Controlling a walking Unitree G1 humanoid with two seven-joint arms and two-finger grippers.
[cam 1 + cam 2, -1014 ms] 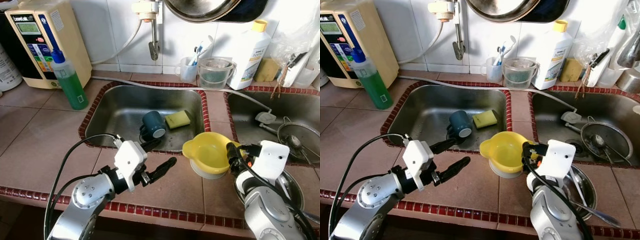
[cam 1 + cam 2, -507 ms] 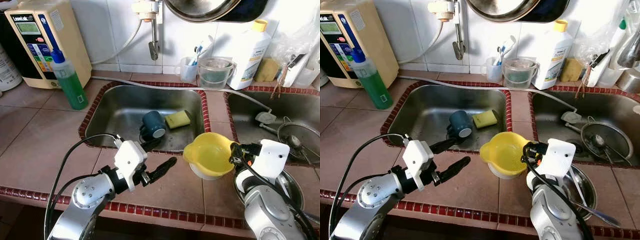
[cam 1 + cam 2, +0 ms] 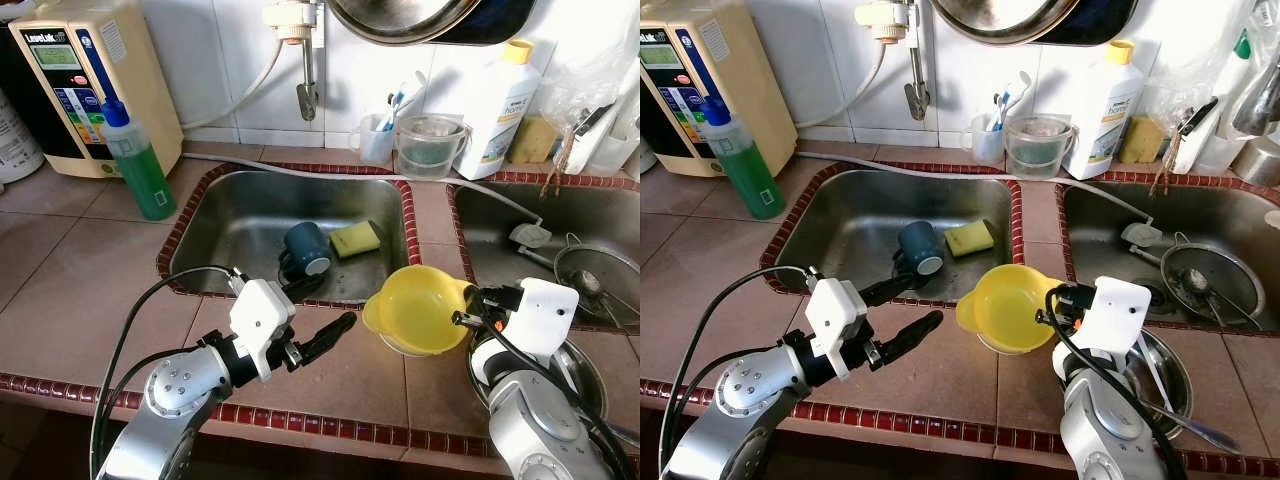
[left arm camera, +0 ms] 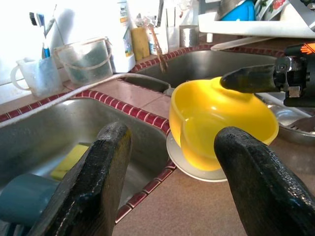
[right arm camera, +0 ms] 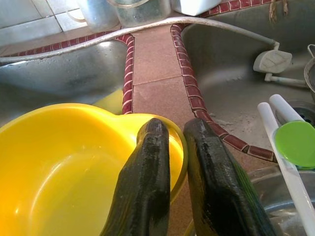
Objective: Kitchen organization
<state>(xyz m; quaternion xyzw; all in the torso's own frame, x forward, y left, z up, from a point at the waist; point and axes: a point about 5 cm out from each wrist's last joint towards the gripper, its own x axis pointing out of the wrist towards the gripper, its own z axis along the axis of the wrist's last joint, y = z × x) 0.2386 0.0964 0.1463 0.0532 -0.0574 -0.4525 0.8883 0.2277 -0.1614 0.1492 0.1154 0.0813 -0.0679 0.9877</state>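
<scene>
A yellow bowl (image 3: 415, 308) is held by its rim in the right gripper (image 5: 179, 147), whose 2 black fingers (image 5: 147, 182) are pinched together on the rim, 1 inside and 1 outside. The bowl is tilted, its mouth turned toward the robot's left, and its white base is seen just above the tiled counter (image 3: 90, 290) before the 2 sinks. Whether bowl and counter are touching cannot be told.

The left gripper (image 3: 318, 335) is held over the counter's front edge, just before the left sink (image 3: 250, 215), with its 2 fingers (image 4: 98, 182) spread apart and nothing between them; it is pointed toward the yellow bowl.

In the left sink a dark teal mug (image 3: 306, 249) is seen lying on its side, with a yellow sponge (image 3: 356, 238) just beside it. A green soap bottle (image 3: 138, 165) stands on the counter to the left of that sink, before a beige water appliance (image 3: 85, 70). Against the tiled wall are placed a clear measuring jug (image 3: 430, 145), a cup with toothbrushes (image 3: 378, 138) and a white bottle with a yellow cap (image 3: 500, 105). A steel bowl (image 3: 1165, 370) is seen to the right of the right arm.
</scene>
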